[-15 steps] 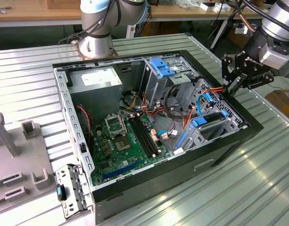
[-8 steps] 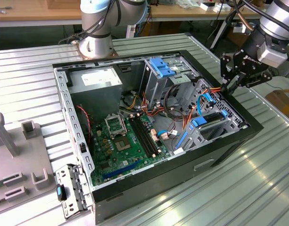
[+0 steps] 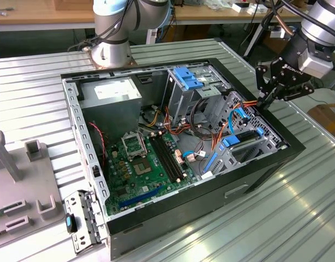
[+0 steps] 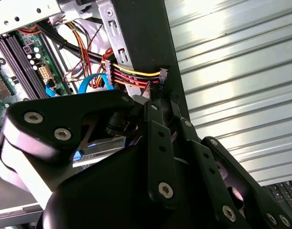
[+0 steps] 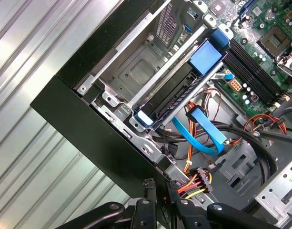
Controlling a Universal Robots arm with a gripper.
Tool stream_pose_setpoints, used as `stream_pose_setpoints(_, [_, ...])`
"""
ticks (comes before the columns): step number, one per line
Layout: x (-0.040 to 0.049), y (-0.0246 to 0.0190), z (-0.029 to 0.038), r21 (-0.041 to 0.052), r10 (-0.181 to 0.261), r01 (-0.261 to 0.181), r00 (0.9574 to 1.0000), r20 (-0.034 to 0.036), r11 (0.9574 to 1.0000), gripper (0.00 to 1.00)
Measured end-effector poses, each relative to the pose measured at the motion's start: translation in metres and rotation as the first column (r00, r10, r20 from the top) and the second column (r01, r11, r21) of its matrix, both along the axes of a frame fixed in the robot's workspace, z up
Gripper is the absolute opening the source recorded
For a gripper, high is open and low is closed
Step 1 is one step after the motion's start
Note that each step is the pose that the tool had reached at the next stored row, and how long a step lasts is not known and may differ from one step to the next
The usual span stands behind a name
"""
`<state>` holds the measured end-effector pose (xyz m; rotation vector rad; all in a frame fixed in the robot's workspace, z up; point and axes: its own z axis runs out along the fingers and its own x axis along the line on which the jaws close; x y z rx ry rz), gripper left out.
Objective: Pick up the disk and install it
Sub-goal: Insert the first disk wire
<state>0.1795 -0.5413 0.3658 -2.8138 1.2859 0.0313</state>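
Fingers (image 5: pixel 160 193) at case edge (image 5: pixel 88 138), beside cables (image 5: pixel 196 183).

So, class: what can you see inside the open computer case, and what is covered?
Inside the computer case lie a green motherboard, a grey power supply, a drive cage and coloured cables. The disk sits in a bay by the gripper. Whatever lies beneath the board and cables is hidden.
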Motion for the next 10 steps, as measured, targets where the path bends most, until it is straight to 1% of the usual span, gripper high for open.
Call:
stream_pose_setpoints(1, [0.0,0.0,0.0001,-0.0001,0.0,0.0,1.0,0.0,1.0,0.21])
stream_pose_setpoints(3, [0.0,0.0,0.0,0.0,0.0,0.0,1.0,0.0,1.0,0.18])
stream_pose_setpoints(10, [0.0,0.0,0.0,0.0,0.001,-0.001,1.0,0.0,1.0,0.17])
